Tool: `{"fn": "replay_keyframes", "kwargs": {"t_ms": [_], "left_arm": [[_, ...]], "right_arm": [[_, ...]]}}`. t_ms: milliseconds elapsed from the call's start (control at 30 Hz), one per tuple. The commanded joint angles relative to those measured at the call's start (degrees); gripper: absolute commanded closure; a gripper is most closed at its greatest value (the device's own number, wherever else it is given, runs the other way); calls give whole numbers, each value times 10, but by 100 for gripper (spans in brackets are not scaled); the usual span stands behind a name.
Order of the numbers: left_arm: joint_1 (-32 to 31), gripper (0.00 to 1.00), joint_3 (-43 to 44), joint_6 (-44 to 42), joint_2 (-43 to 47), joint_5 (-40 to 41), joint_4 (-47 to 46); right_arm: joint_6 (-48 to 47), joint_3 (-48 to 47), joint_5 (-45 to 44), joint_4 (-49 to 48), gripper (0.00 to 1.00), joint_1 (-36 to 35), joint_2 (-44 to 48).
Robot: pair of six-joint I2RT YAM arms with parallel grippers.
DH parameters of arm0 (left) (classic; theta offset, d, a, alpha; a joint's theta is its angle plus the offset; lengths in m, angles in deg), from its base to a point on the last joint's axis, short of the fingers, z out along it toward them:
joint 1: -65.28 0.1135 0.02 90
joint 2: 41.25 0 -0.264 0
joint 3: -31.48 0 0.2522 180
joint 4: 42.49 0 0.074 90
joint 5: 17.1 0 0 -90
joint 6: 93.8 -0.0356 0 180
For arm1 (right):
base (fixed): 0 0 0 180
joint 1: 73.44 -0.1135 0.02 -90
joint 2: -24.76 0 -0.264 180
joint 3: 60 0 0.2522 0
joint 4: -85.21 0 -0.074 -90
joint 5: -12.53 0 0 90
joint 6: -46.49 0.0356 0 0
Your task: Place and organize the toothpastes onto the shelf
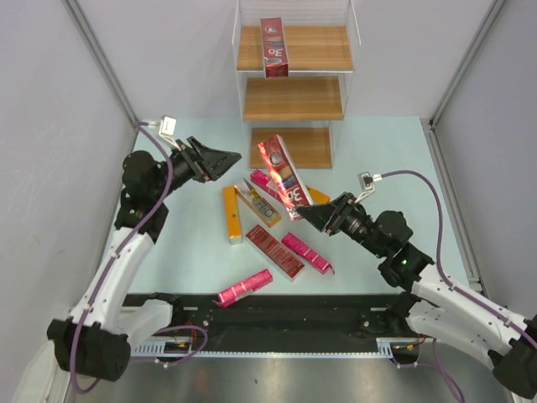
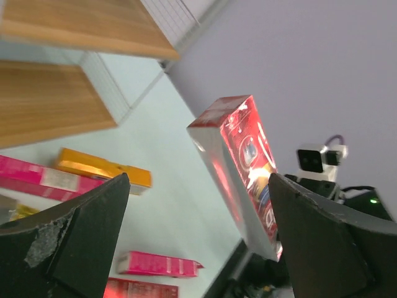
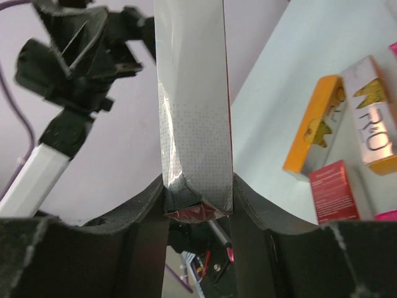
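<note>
Where the left gripper (image 1: pixel 231 158) hung: black jaws stood wide apart, holding nothing.
Loose boxes: an orange cardboard toothpaste carton (image 1: pixel 232 214) and bright pink cartons (image 1: pixel 245 287) lay flat on the pale green table (image 1: pixel 193 252).
Held box: a long red toothpaste carton (image 1: pixel 281 172) leaned in the air.
Shelf: a stepped wooden rack with clear plastic walls (image 1: pixel 294 99) stood just behind it; one red carton (image 1: pixel 274 49) stood on top.
Right gripper (image 1: pixel 317 210): pinched tight on the held box's low end.
Best way, I think: lift, straighten the box, enter from the front.
Edges and room: clear side walls were close; lower boards looked bare.
</note>
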Motion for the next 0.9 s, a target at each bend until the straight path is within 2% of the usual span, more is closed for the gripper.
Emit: {"fn": "replay_keyframes", "kwargs": {"t_ms": [0,267,567,700,867], "left_arm": [[-28,0,58,-161,58,184,188],[-93,0,91,-215,75,385,277],[-102,0,86,-232,42,370,276],[-102,0,83,-236,32,358,271],[-102,0,80,-242,20,350,267]], "right_arm": [[-24,-10,-25,37,80,27,46],[-46,-36,-23,104,80,50,48],[-83,-84,-16,126,79,52,10],[-116,-142,-14,136,79,57,-15],[-146,-224,32,131,80,73,-73]]}}
